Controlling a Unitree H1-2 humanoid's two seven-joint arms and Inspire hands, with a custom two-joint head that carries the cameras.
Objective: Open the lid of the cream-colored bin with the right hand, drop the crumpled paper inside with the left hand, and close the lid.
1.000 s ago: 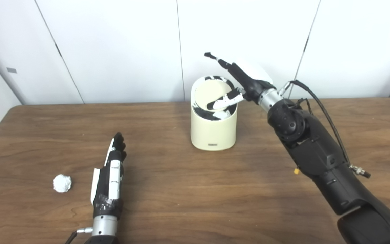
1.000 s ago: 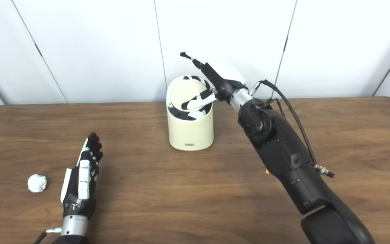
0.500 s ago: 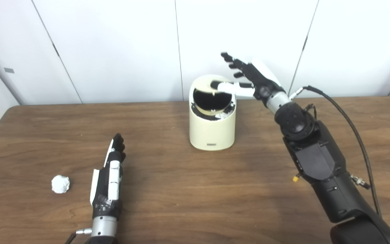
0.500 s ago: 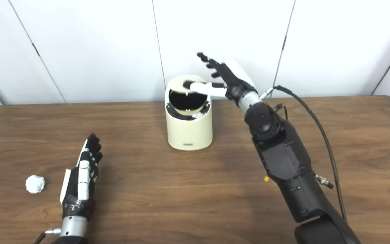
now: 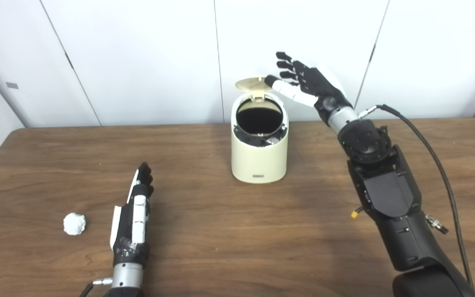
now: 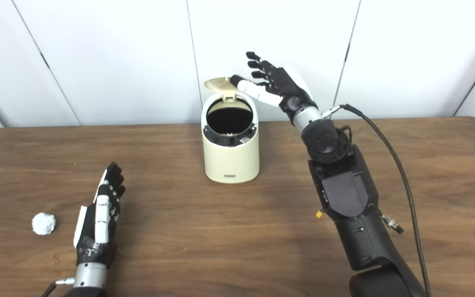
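Left eye view: right hand (image 5: 309, 82) spread, thumb against raised lid (image 5: 253, 83).

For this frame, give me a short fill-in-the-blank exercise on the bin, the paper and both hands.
1. The lid of the cream-colored bin is ____.
2. The crumpled paper lies on the ____.
3. The hand touching the lid's edge is the ____ hand.
4. The left hand holds ____.

Missing words: open; table; right; nothing
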